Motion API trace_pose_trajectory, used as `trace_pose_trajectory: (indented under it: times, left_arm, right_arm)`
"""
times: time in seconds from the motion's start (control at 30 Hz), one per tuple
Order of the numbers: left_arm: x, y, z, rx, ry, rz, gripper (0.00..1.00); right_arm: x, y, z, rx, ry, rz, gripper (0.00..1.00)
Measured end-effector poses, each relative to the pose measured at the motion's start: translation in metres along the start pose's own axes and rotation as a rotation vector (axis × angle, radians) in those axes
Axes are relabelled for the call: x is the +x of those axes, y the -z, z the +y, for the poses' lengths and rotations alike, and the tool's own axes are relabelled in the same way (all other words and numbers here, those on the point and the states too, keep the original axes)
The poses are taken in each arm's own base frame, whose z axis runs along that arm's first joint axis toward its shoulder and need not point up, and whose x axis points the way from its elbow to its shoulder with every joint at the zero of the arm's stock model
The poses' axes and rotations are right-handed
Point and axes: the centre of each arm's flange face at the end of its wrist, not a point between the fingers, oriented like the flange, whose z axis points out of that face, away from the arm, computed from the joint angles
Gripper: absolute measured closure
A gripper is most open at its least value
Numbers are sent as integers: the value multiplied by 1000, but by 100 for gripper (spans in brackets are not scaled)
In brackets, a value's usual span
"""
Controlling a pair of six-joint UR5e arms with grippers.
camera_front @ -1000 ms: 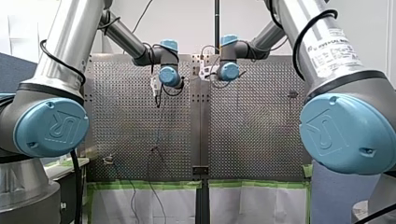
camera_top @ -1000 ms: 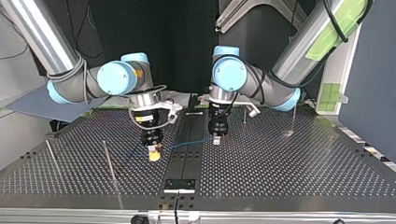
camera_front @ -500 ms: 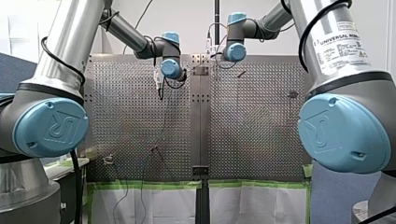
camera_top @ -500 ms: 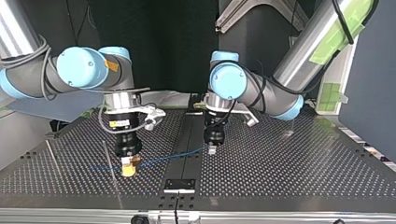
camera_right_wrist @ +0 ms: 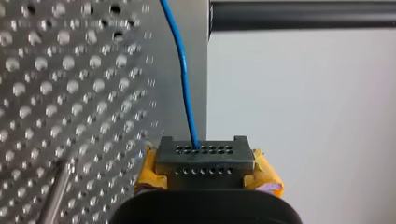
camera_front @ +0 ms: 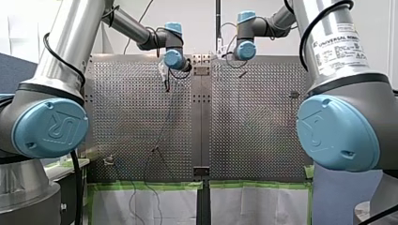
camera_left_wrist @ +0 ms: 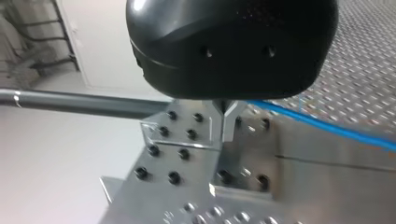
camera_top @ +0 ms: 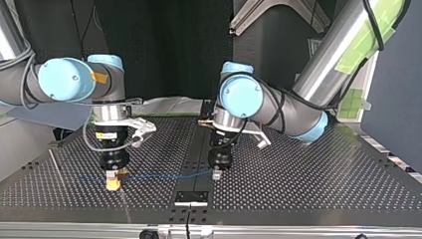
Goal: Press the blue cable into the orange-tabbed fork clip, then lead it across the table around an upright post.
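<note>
1. Right gripper (camera_right_wrist: 201, 158) is closed on the blue cable (camera_right_wrist: 184, 79) — its yellow pads pinch the strand, which runs straight out ahead of the fingertips over the perforated table (camera_right_wrist: 56, 93).
2. Our left gripper (camera_left_wrist: 223, 125) has its metal fingers drawn narrow, and the cable leaves from right beside them. We judge it clamped there too, though the contact itself is hidden.
3. In the top view the cable runs as a shallow, nearly level line between the two grippers, low over the near middle of the table. A short tail carries on to the left past the right gripper.
4. We expect it to handle as light, thin and limp — it keeps a line only under tension, so any slack will sag and wander.
5. We would hold it close to wherever it must be seated, since a short free span steers best. The jacket looks smooth, so a firm pinch seems wise.
6. An upright post (camera_top: 54, 164) stands at the top view's left, apart from the right gripper. We cannot pick out the orange-tabbed fork clip.
</note>
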Motion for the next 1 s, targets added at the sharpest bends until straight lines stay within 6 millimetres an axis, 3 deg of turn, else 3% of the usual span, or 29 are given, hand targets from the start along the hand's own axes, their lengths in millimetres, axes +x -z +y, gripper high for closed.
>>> trace_pose_trajectory:
  times: [0.3,0.53,0.73,1.0]
  left_arm:
    - [10,-15,-17,40,4,42,100]
    - [-5,-26,-26,60,36,21,100]
    - [3,-33,-43,96,34,49,100]
    - [-7,-41,-65,132,51,24,100]
  right_arm:
    - [-3,-6,29,-43,10,-13,100]
    - [-4,-10,53,-77,13,-15,100]
    - [-5,-13,71,-103,18,-19,100]
    - [-8,-16,99,-143,26,-30,100]
